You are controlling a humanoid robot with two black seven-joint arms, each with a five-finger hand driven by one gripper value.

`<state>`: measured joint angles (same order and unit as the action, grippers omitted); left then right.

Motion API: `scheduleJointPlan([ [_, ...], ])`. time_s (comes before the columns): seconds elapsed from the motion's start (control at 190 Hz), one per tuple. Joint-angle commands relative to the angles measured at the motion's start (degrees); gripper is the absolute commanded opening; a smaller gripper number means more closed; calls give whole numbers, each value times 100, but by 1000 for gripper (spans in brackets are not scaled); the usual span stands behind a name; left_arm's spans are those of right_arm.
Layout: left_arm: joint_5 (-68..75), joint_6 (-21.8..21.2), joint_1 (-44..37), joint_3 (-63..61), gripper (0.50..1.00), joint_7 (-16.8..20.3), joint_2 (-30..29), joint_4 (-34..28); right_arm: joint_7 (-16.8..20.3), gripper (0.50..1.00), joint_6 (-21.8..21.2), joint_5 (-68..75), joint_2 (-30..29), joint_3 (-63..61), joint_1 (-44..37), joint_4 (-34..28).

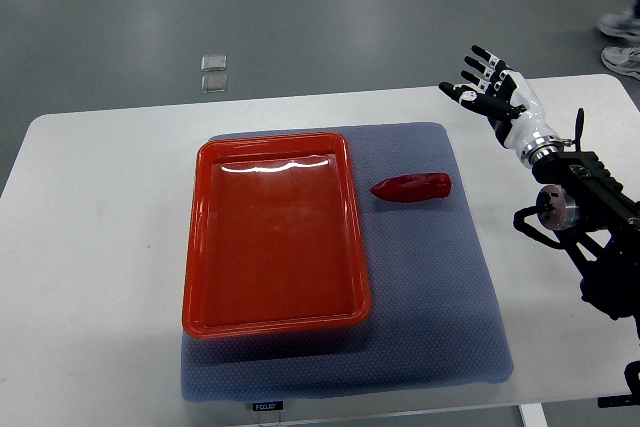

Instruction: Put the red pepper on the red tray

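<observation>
A red pepper [412, 187] lies on its side on the grey-blue mat [440, 287], just right of the red tray [205, 247]. The tray holds nothing. My right hand [487, 84] hovers over the white table up and to the right of the pepper, apart from it, fingers spread and empty. Its arm comes in from the right edge. The left arm does not show.
The white table [90, 247] carries the mat. A person's shoes [625, 42] stand on the floor at the top right. Two small clear squares [213, 72] lie on the floor beyond the table's far edge.
</observation>
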<state>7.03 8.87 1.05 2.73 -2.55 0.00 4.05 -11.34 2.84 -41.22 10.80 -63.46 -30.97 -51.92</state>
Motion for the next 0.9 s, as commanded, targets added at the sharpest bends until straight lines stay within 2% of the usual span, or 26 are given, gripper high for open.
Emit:
scheduleJointPlan([
  [0.0, 0, 1, 0, 0, 1000, 0, 0, 0, 0, 917, -12, 0, 10, 1, 4, 7],
  [0.326, 0, 1, 0, 0, 1000, 0, 0, 0, -17, 917, -29, 0, 28, 45, -137, -2],
  [0.509, 0, 1, 0, 0, 1000, 0, 0, 0, -26, 913, -29, -18, 432, 264, -216, -2],
  [0.63, 0, 1, 0, 0, 1000, 0, 0, 0, -79, 911, -29, -18, 845, 1047, -559, -55],
  [0.893, 0, 1, 0, 0, 1000, 0, 0, 0, -562, 909, -12, -123, 1733, 3577, -1631, -415],
])
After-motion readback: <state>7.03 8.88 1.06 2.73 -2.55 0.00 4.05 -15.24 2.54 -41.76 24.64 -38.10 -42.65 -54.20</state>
